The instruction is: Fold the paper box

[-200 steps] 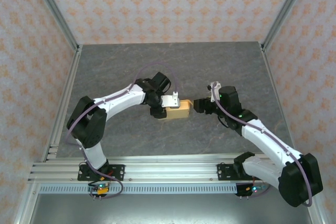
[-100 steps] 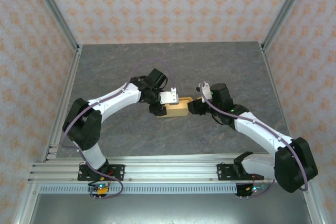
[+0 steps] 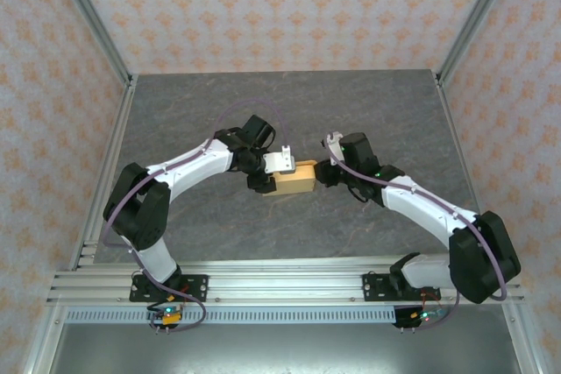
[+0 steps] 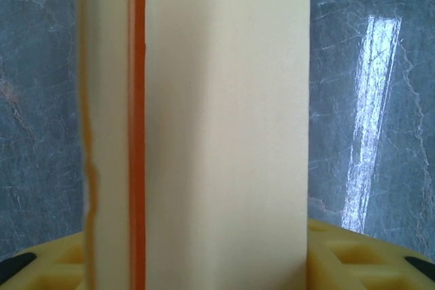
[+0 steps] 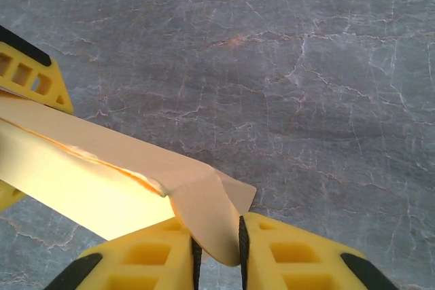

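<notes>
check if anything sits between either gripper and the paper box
Nothing visible does. The left gripper grips the paper box at its left end, and the box fills the gap between its fingers. The right gripper is closing on a flap at the box's right end.

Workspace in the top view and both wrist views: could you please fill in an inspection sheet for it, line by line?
Surface: grey marbled table; a streak of glare shows in the left wrist view.
Job's things: paper box, tan, held between the two arms near the table's middle; one end flap is bent and an orange edge shows.
Clutter: nothing seen.
Grippers: left gripper clamps the box across its body; right gripper is closing on the bent end flap.
Cables: purple cable loops above the left arm; another runs along the right arm.
Surroundings: patterned walls; aluminium rail at the near edge, carrying the arm bases.
</notes>
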Action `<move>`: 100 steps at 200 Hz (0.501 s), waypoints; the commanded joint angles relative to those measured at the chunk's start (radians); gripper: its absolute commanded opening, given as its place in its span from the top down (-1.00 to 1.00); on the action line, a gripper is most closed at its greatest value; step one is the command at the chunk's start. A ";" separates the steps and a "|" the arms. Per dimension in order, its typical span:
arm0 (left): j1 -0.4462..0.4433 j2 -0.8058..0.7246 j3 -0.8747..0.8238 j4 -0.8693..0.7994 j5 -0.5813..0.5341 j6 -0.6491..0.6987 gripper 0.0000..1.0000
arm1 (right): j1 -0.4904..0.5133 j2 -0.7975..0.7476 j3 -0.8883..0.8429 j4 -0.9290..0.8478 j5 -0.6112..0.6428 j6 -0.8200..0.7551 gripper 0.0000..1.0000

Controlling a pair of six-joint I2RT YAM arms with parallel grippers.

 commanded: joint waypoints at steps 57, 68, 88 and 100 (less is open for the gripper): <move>0.015 -0.016 -0.056 0.167 0.046 -0.107 -0.04 | 0.101 0.034 0.172 -0.191 0.202 0.252 0.80; 0.014 -0.017 -0.060 0.170 0.045 -0.102 -0.04 | 0.101 0.049 0.186 -0.208 0.203 0.253 0.81; 0.015 -0.015 -0.058 0.164 0.038 -0.108 -0.04 | 0.103 0.075 0.207 -0.242 0.211 0.245 0.83; 0.015 -0.015 -0.057 0.170 0.040 -0.115 -0.04 | 0.103 0.086 0.207 -0.245 0.210 0.245 0.83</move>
